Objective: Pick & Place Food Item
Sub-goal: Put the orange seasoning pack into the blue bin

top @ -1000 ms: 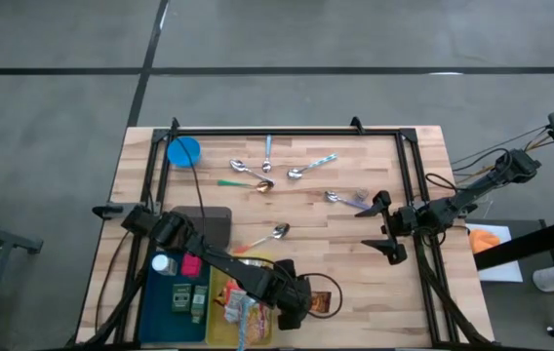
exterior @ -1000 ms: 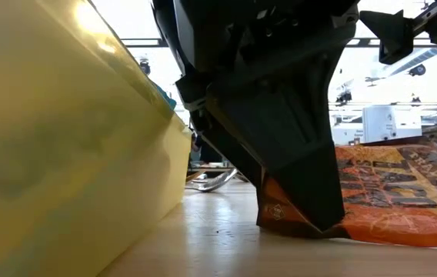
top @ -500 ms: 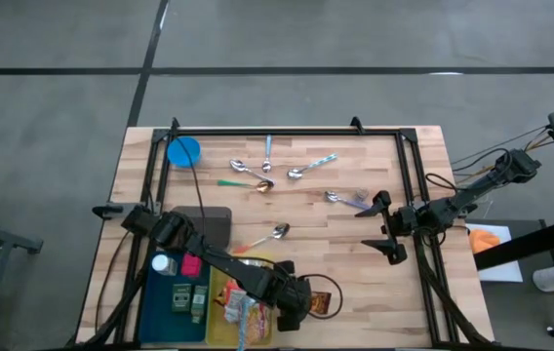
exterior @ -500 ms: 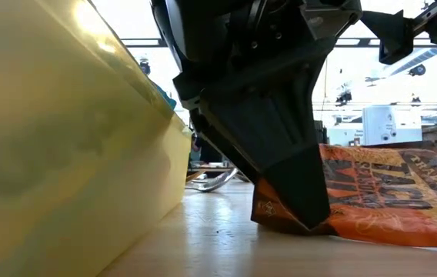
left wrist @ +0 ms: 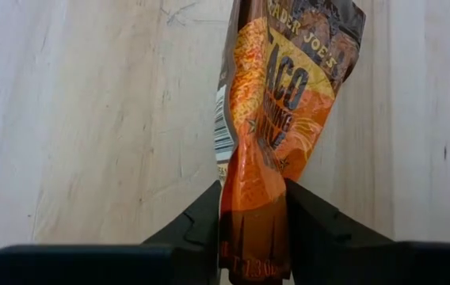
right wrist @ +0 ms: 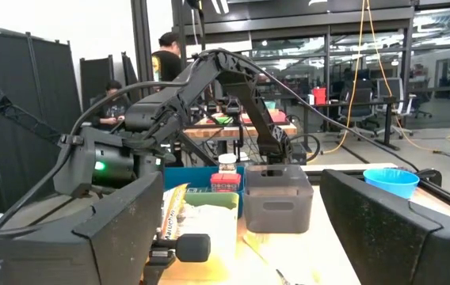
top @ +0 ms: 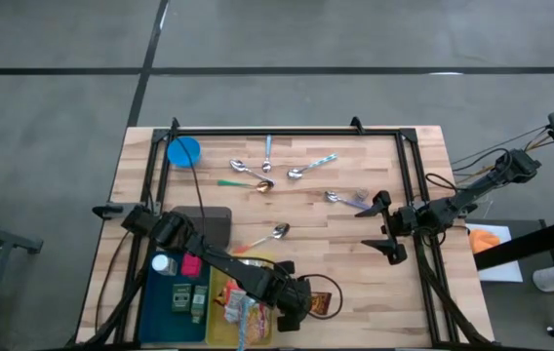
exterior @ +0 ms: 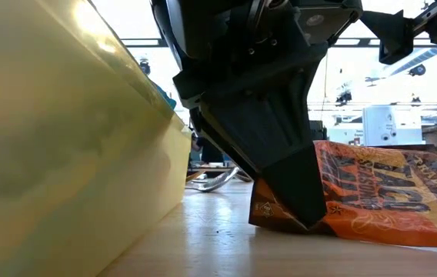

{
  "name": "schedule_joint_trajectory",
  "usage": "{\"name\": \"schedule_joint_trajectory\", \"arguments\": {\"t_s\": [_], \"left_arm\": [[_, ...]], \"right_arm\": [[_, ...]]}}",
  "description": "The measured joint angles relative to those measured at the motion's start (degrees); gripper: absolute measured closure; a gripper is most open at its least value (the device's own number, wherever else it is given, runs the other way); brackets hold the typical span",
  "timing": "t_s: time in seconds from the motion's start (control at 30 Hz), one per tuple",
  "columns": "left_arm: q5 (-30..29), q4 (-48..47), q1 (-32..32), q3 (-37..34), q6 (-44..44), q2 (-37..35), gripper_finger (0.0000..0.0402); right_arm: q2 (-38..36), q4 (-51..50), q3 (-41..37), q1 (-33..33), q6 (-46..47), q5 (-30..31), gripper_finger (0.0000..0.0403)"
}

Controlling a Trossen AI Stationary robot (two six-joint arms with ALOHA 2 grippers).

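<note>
An orange snack packet point(left wrist: 280, 103) lies on the wooden table near its front edge, just right of the yellow tray point(top: 220, 322). My left gripper point(top: 303, 304) reaches slanting down over that tray and is shut on the packet. In the low view the gripper point(exterior: 284, 177) stands in front of the packet point(exterior: 388, 192). My right gripper point(top: 382, 226) waits open at the table's right side, above the wood, with nothing between its fingers. My left gripper pinches the packet's end nearest the yellow tray point(left wrist: 253, 198) between its two fingers point(left wrist: 205, 218), squeezing the two side edges inward so the foil bunches into a ridge. The fingers slant down from the table's left. The packet's other end point(exterior: 403, 231) rests on the table.
A blue tray point(top: 150, 307) and the yellow tray hold several small food items at the front left. A grey box point(top: 209, 222) stands behind them. A blue bowl point(top: 183, 150) and several spoons point(top: 257, 175) lie toward the far side. A black frame point(top: 287, 130) edges the table.
My left gripper has shut on the orange packet without shifting. The packet, flat on the table before, has buckled: its pinched end has been squeezed narrow and its middle has risen off the wood, while its lower edge stays down.
</note>
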Motion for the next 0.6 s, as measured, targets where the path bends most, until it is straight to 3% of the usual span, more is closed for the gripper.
{"name": "schedule_joint_trajectory", "arguments": {"t_s": [0.6], "left_arm": [[-2.8,0.2,0.0,3.5,4.0,-1.0,0.0301]], "right_arm": [[0.0,0.0,0.0,0.0,0.0,0.0,0.0064]]}}
